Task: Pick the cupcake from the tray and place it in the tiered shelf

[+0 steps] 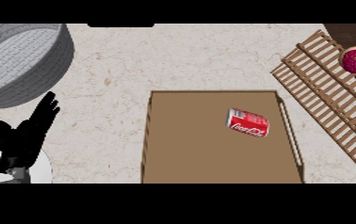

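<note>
cupcake (350,60) on tiered shelf (316,84), orientation unclear

Red can (247,122) with white lettering, brown tray (201,162), grey woven basket (31,58), speckled beige counter (195,58).

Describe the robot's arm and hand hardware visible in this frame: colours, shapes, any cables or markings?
Only the left hand shows: all black, with long slim fingers and a blocky dark palm. Below it, a pale grey rounded forearm enters from the lower left corner. No cables or markings are visible. The right hand and forearm are out of frame.
</note>
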### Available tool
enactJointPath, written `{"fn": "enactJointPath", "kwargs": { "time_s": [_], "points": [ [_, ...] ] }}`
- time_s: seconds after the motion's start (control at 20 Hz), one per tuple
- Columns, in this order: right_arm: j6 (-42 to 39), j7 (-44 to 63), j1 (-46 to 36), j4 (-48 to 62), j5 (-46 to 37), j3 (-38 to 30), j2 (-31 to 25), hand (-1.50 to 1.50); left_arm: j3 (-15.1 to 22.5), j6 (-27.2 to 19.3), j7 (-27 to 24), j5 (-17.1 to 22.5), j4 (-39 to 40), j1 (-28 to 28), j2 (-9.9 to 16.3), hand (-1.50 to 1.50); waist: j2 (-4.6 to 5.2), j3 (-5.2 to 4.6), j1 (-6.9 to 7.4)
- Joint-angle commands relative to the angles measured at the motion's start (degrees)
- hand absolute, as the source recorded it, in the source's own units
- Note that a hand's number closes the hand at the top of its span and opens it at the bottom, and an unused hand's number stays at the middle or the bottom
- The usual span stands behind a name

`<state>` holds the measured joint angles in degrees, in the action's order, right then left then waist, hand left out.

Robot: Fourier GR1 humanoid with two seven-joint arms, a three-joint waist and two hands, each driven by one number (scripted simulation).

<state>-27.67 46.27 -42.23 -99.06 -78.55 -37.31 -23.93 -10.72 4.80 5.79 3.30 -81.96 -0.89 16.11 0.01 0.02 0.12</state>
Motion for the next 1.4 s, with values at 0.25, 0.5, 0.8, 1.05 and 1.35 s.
{"fn": "enactJointPath", "kwargs": {
  "time_s": [0.25,0.5,0.8,1.05,1.35],
  "points": [
    [6.23,0.78,-1.01,-0.52,8.73,-2.8,-1.88,-1.5,0.18,-0.37,0.91,-0.99,-0.58,1.24,-0.95,0.0,-0.07,-0.03,-0.06],
    [9.32,1.62,-0.44,-2.97,16.28,-9.9,0.3,-1.5,-1.93,1.05,-0.15,0.24,-0.83,-0.99,0.56,0.0,-0.18,0.03,-0.2],
    [7.31,7.53,-5.77,-9.87,21.78,-10.02,-1.6,-1.5,-1.09,0.0,3.83,-0.27,-1.19,1.41,-0.31,0.0,-0.19,-0.01,-0.18],
    [-1.68,13.76,-8.56,-23.49,27.62,-12.9,-6.2,-1.5,-2.26,1.78,-0.87,-0.21,2.23,0.1,0.57,0.0,-0.6,-0.11,-1.1],
    [-14.08,19.81,-9.28,-29.5,33.16,-22.13,-15.77,-1.5,-3.04,0.27,0.55,-0.33,0.63,-0.59,0.31,0.0,-1.24,-0.13,-2.67]
  ]
}}
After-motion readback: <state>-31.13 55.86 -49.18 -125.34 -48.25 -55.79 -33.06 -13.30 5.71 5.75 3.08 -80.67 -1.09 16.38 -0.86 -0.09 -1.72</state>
